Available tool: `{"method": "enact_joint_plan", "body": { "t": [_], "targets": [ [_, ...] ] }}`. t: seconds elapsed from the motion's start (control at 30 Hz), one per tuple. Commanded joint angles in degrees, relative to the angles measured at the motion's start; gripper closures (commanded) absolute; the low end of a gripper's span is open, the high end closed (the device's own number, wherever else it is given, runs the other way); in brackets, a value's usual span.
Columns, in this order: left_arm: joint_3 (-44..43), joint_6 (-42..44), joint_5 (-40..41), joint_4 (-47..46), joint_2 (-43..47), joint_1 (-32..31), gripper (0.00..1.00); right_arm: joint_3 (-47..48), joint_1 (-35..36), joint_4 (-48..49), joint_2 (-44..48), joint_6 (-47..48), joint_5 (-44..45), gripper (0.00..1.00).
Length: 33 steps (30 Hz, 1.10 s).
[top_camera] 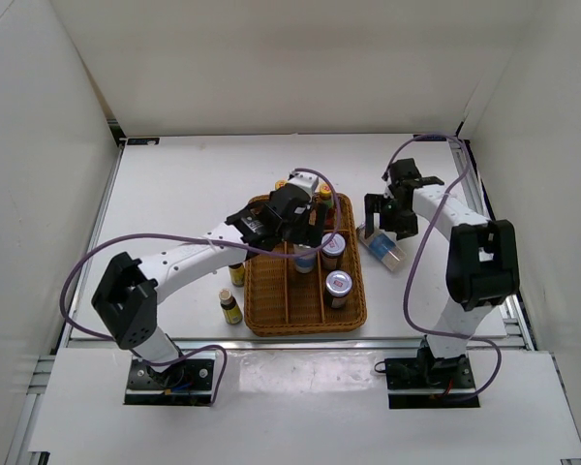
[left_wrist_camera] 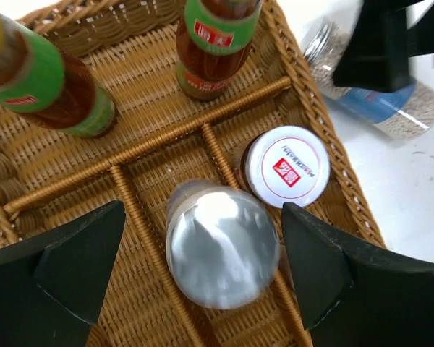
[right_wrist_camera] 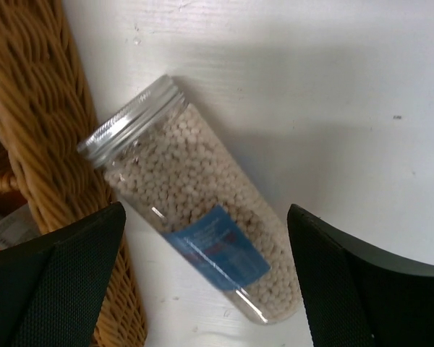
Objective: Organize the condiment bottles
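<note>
Wrist views show spread jaws: left gripper point(left_wrist_camera: 202, 213) above 1 silver-lidded container point(left_wrist_camera: 218, 249), right gripper point(right_wrist_camera: 206, 211) above 1 cylinder point(right_wrist_camera: 195, 224), probably touching tray point(right_wrist_camera: 29, 108).

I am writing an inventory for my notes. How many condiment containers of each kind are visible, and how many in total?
Slim red-sauce bottles: 2
Small yellow-labelled bottles: 2
Silver-lidded cylinders: 2
Short jars: 2
Total: 8

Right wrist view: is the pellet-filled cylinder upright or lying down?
Lying on its side. The cylinder rests lengthwise on the table, silver lid by the wicker tray.
</note>
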State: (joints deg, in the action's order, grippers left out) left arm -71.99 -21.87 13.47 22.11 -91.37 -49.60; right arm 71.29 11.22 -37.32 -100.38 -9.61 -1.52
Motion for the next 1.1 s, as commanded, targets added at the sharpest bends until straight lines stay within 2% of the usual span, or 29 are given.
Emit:
{"method": "enact_joint_plan", "body": {
  "t": [0.0,0.23,0.37,0.43,0.53,0.57,0.67,0.7,0.77,0.93,1.07],
  "targets": [
    [-4.8,-0.2,2.0,3.1,5.7,-0.2,0.0,2.9,-0.3,2.0,-2.3,1.7,0.4,0.05],
    [-8.4,3.0,4.7,8.9,16.3,-0.2,0.0,3.5,0.7,2.5,-5.4,1.7,0.9,0.13],
    [-7.8,4.6,9.4,10.9,22.5,-0.2,0.0,4.6,0.7,2.5,-7.6,1.2,0.9,0.27],
    [-6.2,5.2,10.0,12.2,25.3,-0.2,0.0,5.2,0.7,2.5,-7.6,1.2,0.9,0.31],
    [-4.8,5.2,11.6,14.4,27.1,0.4,0.0,6.8,0.7,1.2,-7.6,0.6,2.8,0.49],
    [-4.8,5.2,12.1,14.9,28.0,0.9,0.0,7.7,0.7,0.2,-7.6,0.6,3.9,0.63],
    [-3.6,4.5,12.8,16.0,29.7,1.5,0.0,7.7,0.7,-0.8,-3.4,-0.6,6.4,0.83],
    [-3.0,3.9,12.8,16.0,29.7,1.5,0.0,7.7,0.7,-0.8,-2.0,-1.1,7.0,0.92],
    [-2.4,3.2,13.4,16.0,31.2,2.1,0.0,7.7,0.7,-1.4,2.6,-1.8,9.9,1.0],
    [-1.3,2.2,17.0,16.0,31.2,2.1,0.0,5.4,0.7,-0.8,15.9,-3.9,10.7,1.0],
    [0.5,0.9,19.7,16.0,31.7,2.6,0.0,-1.0,0.7,4.8,27.5,-5.9,7.3,1.0]
  ]
}}
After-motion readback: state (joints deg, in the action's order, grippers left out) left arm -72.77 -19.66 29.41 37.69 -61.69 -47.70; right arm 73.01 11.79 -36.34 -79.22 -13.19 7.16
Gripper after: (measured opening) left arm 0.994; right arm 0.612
